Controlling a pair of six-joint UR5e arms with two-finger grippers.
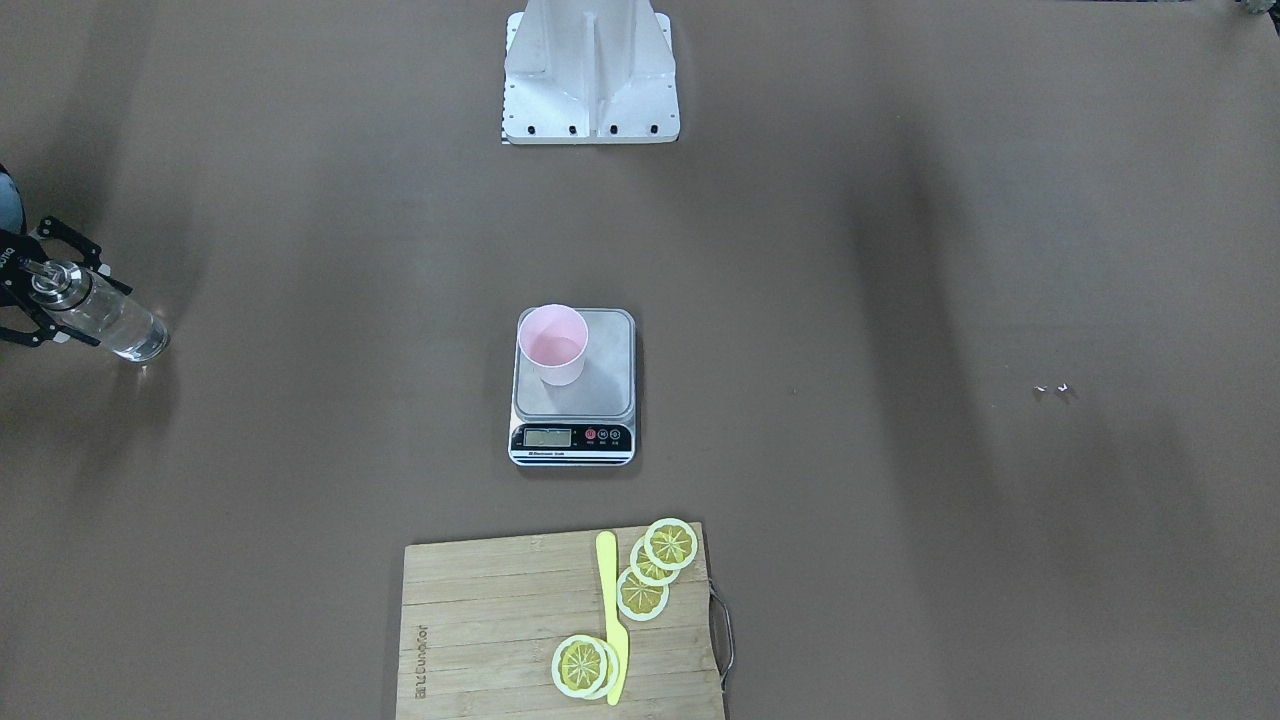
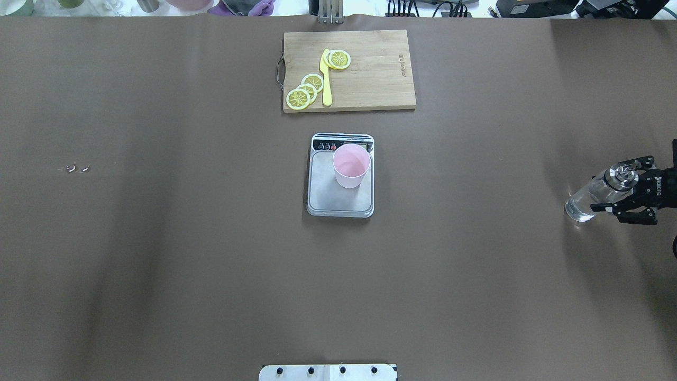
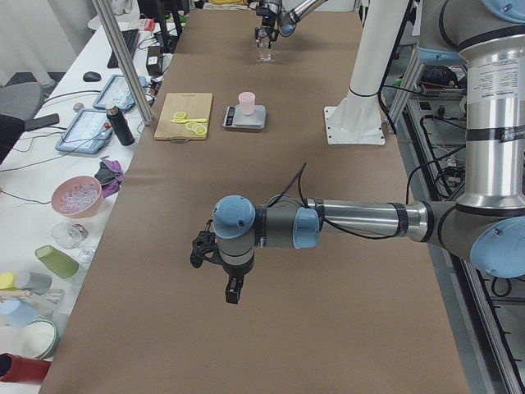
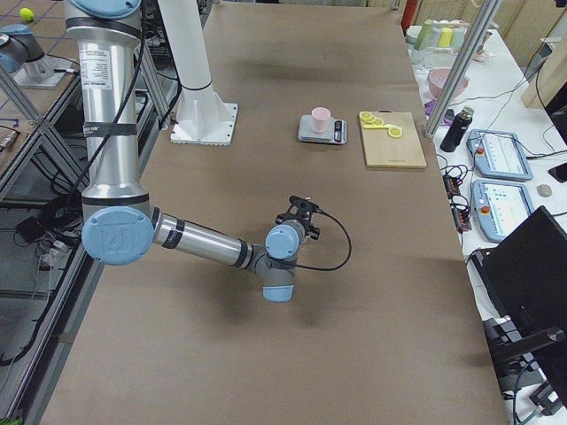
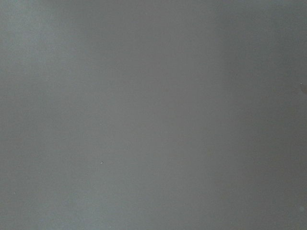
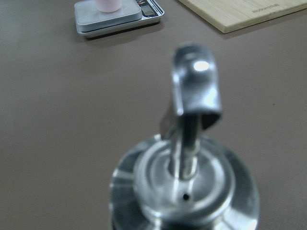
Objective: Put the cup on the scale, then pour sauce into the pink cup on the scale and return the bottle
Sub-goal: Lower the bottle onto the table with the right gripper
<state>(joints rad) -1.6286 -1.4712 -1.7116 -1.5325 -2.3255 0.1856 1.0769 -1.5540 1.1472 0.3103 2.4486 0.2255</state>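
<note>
The pink cup [image 1: 552,345] stands upright on the scale [image 1: 605,385] at the table's middle, toward one side of the platform. The clear bottle [image 2: 589,201] with its metal spout stands on the table at the robot's far right. My right gripper [image 2: 608,186] is open, one finger on each side of the bottle's upper part with a gap between them and the glass. The right wrist view looks down at a slant on the blurred spout [image 6: 194,91]. My left gripper [image 3: 234,287] hangs over bare table and shows only in the exterior left view; I cannot tell its state.
A wooden cutting board [image 2: 370,79] with lemon slices [image 2: 304,91] and a yellow knife [image 2: 326,79] lies beyond the scale. The robot's white base [image 1: 590,80] sits at the near edge. Two tiny scraps [image 2: 77,168] lie on the left side.
</note>
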